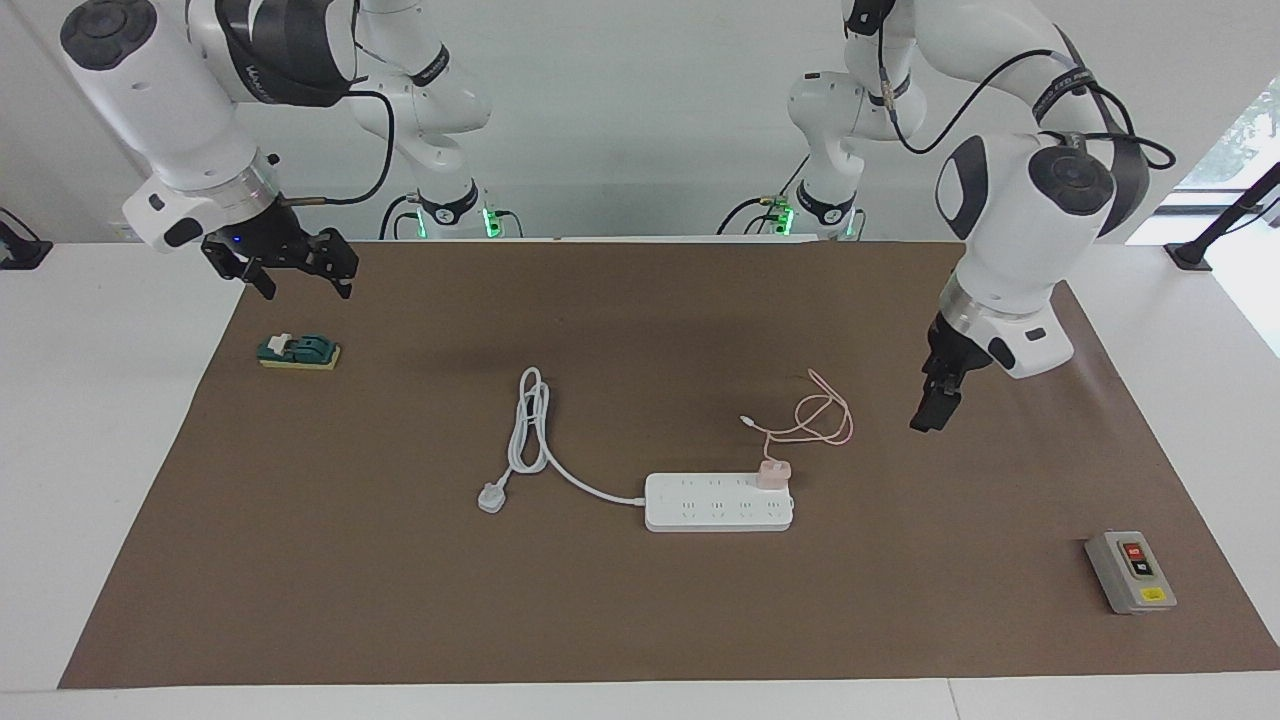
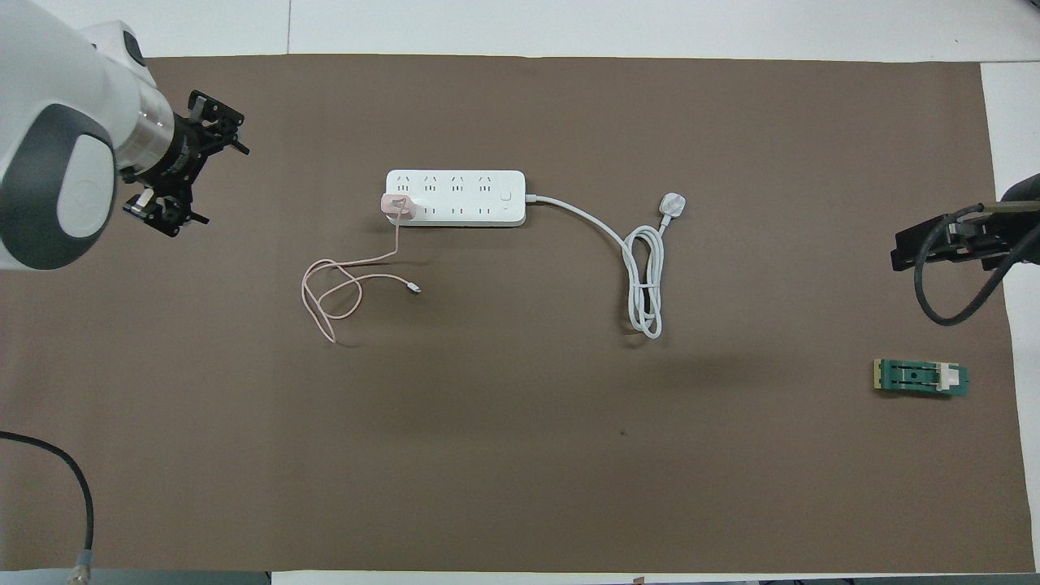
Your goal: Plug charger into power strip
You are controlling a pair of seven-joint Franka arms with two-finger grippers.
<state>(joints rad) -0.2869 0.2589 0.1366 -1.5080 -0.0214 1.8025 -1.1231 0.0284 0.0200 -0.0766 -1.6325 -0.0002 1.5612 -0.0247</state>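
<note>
Left hand (image 1: 940,395) hangs in the air at the right of the facing view, over the bare brown mat (image 1: 640,620). Its fingers are spread wide and it has nothing in it. Right hand (image 1: 290,265) waits at the upper left of that view, just above the little green block (image 1: 298,351), also spread wide and with nothing in it.

In the middle of the worktop (image 1: 90,420) lies the power strip (image 1: 715,505), long, flat and white. The charger (image 1: 773,473) is a small pink cube. It sits on the end of the strip that is toward the left arm, in the row closer to the robots. It looks plugged in, so the job seems done.

The charger looks light and hard, with smooth sides that may slip. The best place to hold it is by two flat sides of the cube, never by its pink cable (image 1: 815,420). That cable is thin and floppy, and it curls on the mat just above the charger in the facing view. The strip looks light too, so it could slide if pushed.
</note>
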